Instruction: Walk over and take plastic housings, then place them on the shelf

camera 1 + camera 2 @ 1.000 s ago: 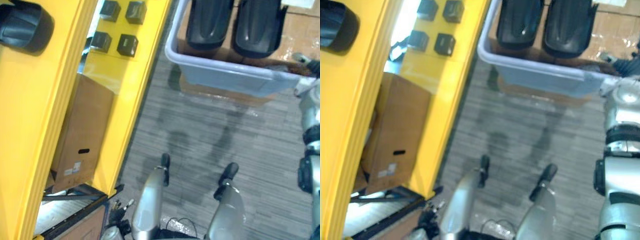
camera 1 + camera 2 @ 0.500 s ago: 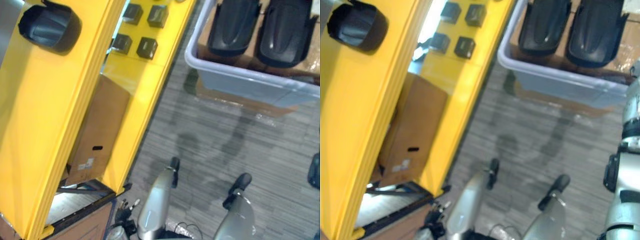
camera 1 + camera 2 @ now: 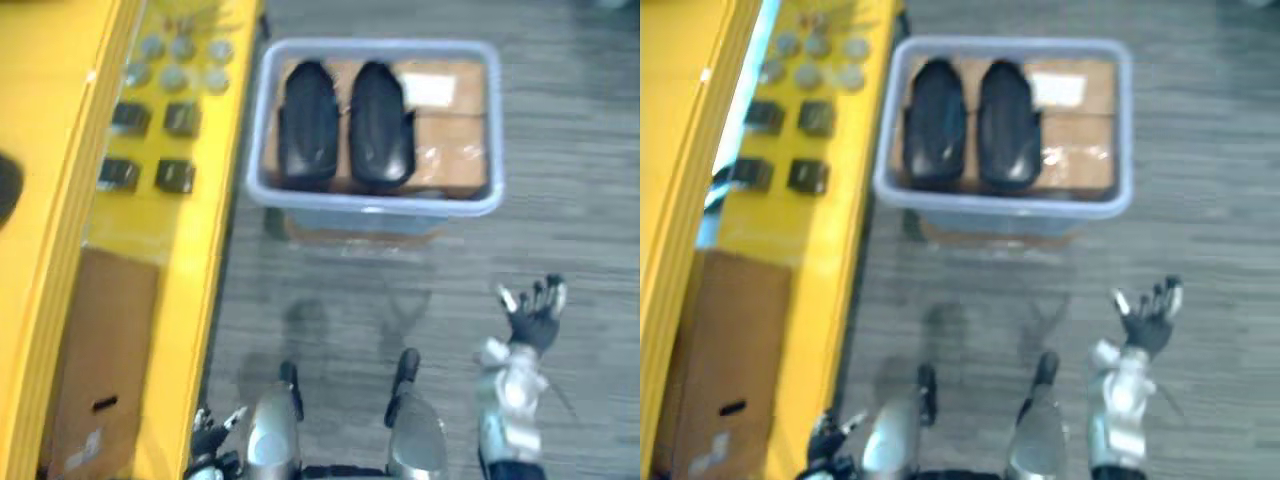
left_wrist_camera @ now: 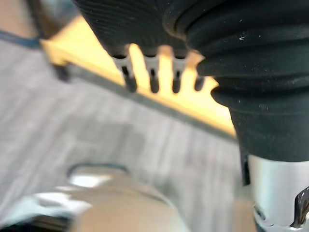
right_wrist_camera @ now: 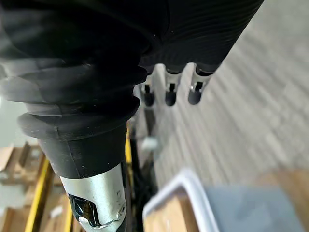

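Observation:
Two black plastic housings (image 3: 308, 125) (image 3: 378, 120) lie side by side in a pale grey bin (image 3: 370, 207) on the floor ahead of me. The yellow shelf (image 3: 55, 200) runs along my left. My right hand (image 3: 533, 318) is raised below the bin's right corner, apart from it, with its fingers (image 5: 170, 92) spread straight and nothing in it. My left hand (image 3: 212, 438) hangs low beside the shelf; its fingers (image 4: 152, 79) are relaxed and empty.
A cardboard box (image 3: 445, 130) with a white label fills the bin's right half. Small black blocks (image 3: 175, 175) and silver discs (image 3: 180, 60) sit on a lower shelf level. A brown carton (image 3: 95, 370) stands under the shelf. Grey carpet lies between me and the bin.
The camera has swung, so the bin now sits upright at the top centre and the shelf has slid left. My right hand has come up into view with its fingers spread.

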Robot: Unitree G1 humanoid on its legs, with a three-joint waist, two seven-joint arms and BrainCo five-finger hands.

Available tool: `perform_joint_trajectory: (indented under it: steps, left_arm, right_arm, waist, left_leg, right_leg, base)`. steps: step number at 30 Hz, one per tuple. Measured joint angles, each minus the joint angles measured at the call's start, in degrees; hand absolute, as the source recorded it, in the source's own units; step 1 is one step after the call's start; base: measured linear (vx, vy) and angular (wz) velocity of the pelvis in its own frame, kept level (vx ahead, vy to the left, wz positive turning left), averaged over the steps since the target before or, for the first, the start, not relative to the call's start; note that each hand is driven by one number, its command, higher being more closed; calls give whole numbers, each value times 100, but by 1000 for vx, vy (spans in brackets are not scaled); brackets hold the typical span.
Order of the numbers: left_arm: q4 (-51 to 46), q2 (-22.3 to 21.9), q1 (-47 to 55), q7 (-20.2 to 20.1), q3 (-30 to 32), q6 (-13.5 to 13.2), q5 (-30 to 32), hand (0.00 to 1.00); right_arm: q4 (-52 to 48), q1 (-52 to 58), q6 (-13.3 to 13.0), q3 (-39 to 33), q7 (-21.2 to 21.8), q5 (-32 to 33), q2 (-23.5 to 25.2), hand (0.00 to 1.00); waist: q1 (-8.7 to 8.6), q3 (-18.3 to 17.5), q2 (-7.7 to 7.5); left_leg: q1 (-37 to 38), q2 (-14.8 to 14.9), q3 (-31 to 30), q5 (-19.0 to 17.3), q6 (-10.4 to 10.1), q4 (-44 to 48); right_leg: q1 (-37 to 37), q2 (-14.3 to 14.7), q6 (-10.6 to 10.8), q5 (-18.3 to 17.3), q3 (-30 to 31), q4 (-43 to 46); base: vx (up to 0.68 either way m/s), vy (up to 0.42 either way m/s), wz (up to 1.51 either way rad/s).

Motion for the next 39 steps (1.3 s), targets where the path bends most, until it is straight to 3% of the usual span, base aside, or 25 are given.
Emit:
perform_joint_trajectory:
  steps: [5,8,10,12,13,14,15,16,17,19,20,21,22,23,24,25,26,28,30,31,32,33,34,37,39]
  left_arm:
    - [21,170,29,-161,-60,119,553,0]
    - [24,193,59,128,-135,204,-51,0]
    - [203,93,110,284,36,378,-792,0]
    - [452,-59,228,277,210,539,-1064,0]
    - [789,-201,348,268,369,707,-1202,0]
    - [917,-215,453,248,463,758,-1208,0]
    - [1022,-180,573,199,564,810,-1199,0]
    - [1141,-204,601,150,606,871,-1203,0]
    - [1323,-291,782,25,686,1001,-1193,0]
    - [1353,-471,972,-152,680,1155,-1176,0]
    - [1347,-634,1111,-296,668,1171,-1135,0]
    - [1358,-769,1248,-399,670,1160,-1115,0]
    - [1363,-819,1302,-443,668,1151,-1046,0]
    - [1601,-942,1315,-519,679,1079,-922,0]
    - [1754,-907,1294,-551,683,962,-806,0]
    - [1795,-816,1297,-587,690,891,-698,0]
    - [1865,-768,1138,-642,734,812,-516,0]
    - [1797,-792,912,-678,731,685,-289,0]
    - [1670,-594,767,-715,749,550,-169,0]
    - [1564,-465,727,-719,752,541,-136,0]
    - [1392,-368,734,-718,751,532,-148,0]
    - [1061,-255,710,-677,800,516,-238,0]
    - [535,-56,521,-612,829,445,-439,0]
    - [-115,-42,-126,-632,886,351,-870,0]
    - [-167,-48,-433,-677,795,380,-1043,0]
  right_arm:
    - [25,459,-32,429,604,114,209,0]
    - [92,500,-30,505,908,221,285,0]
    - [204,495,-10,533,977,221,281,0]
    - [233,524,91,621,977,218,263,0]
    - [231,591,180,725,1010,218,236,0]
    - [228,653,209,783,1073,219,232,0]
    - [230,718,231,837,1108,219,224,0]
    - [261,745,287,827,1120,219,224,0]
    - [255,788,380,826,1202,213,216,0]
    - [135,778,376,793,1225,209,207,0]
    - [108,748,379,681,1225,210,121,0]
    - [110,714,396,668,1225,210,14,0]
    - [110,677,399,673,1223,210,-24,0]
    - [175,582,428,651,1213,213,-83,0]
    - [181,428,469,759,1208,217,64,0]
    - [184,420,464,801,1208,217,147,0]
    - [289,271,469,830,1206,218,92,0]
    - [506,4,549,832,1203,243,9,0]
    - [522,-165,555,909,1244,341,34,0]
    - [501,-172,555,948,1281,338,36,0]
    - [504,-170,561,964,1301,338,54,0]
    - [501,-119,561,984,1306,338,68,0]
    - [500,8,560,997,1306,329,71,0]
    - [374,3,556,1001,1306,244,74,0]
    - [212,-5,514,988,1313,214,73,0]
  waist:
    - [-40,-513,-220]
    - [-40,-634,-257]
    - [-35,-679,-187]
    - [-31,-734,-80]
    - [-43,-786,44]
    - [-44,-800,32]
    - [-49,-784,-13]
    - [-33,-776,-25]
    - [10,-784,-91]
    - [16,-716,-86]
    - [22,-679,67]
    - [48,-645,233]
    - [55,-618,298]
    - [237,-631,474]
    - [306,-628,394]
    - [261,-645,190]
    - [281,-573,-46]
    - [318,-589,-92]
    - [326,-636,-317]
    - [287,-625,-362]
    - [262,-614,-382]
    - [255,-565,-366]
    - [243,-485,-299]
    - [114,-469,-255]
    - [72,-469,-259]
  left_leg:
    - [512,16,308,-1,-3,-217]
    - [595,88,352,-38,-59,-155]
    - [548,338,338,-202,-151,138]
    - [560,579,364,-371,-113,284]
    - [658,840,379,-385,-116,286]
    - [676,904,356,-371,-105,398]
    - [534,949,253,-375,41,867]
    - [346,1003,207,-297,291,1319]
    - [-128,1011,124,220,820,2087]
    - [-286,732,-20,128,523,2194]
    - [-378,354,-57,-87,294,1957]
    - [-445,45,-7,-163,225,1477]
    - [-452,-107,20,-163,223,1169]
    - [-415,-135,-2,-17,516,684]
    - [-441,-151,176,5,485,534]
    - [-441,-240,207,5,491,515]
    - [-502,-323,274,-18,625,659]
    - [-644,-333,301,-120,775,810]
    - [-514,-529,462,-265,808,592]
    - [-464,-571,466,-339,875,568]
    - [-407,-573,447,-337,913,542]
    - [-285,-542,357,-310,871,503]
    - [-94,-469,117,-317,854,403]
    - [-17,-284,-352,-282,795,238]
    - [-31,-206,-517,-288,776,211]
  right_leg:
    - [228,37,-30,-19,79,-64]
    - [330,105,-46,-35,109,-117]
    - [420,303,-145,-109,103,-89]
    - [419,485,-175,-262,113,43]
    - [272,642,-347,-611,51,736]
    - [193,678,-421,-909,17,1112]
    - [144,642,-360,-1247,-10,1349]
    - [135,643,-386,-1345,-28,1465]
    - [258,593,-415,-1373,-43,1383]
    - [400,503,-420,-1376,-46,1281]
    - [405,452,-422,-1377,-51,1261]
    - [382,457,-426,-1379,-67,1174]
    - [372,483,-427,-1379,-92,1087]
    - [421,747,-388,-1352,-90,959]
    - [285,688,-489,-1512,-22,1696]
    - [372,634,-531,-1664,23,1701]
    - [567,581,-446,-1996,10,1378]
    - [543,614,-436,-2032,74,1275]
    - [188,318,-266,-2160,186,2060]
    - [-339,120,-153,-2045,211,3126]
    - [-563,42,-147,-1885,217,3636]
    - [-860,-36,-327,-1678,191,4279]
    - [-983,-17,-555,-1886,133,4414]
    - [-1201,221,-670,-2015,240,3212]
    - [-1350,309,-509,-1865,604,2381]
  base:
    - [29,23,-30]
    - [-66,-3,-11]
    - [-115,-41,-11]
    - [-96,-78,-19]
    - [-32,-111,-12]
    - [56,-148,4]
    - [45,-120,12]
    - [-1,-182,14]
    - [-20,-202,10]
    - [18,-142,15]
    - [-7,13,18]
    - [-27,70,9]
    - [-29,77,-24]
    - [82,49,-39]
    - [128,-24,-27]
    - [216,-91,0]
    - [130,-66,14]
    - [100,24,-1]
    - [217,80,-25]
    - [228,65,-14]
    - [245,54,18]
    - [298,32,57]
    - [316,-4,67]
    - [303,-92,79]
    - [280,-185,59]
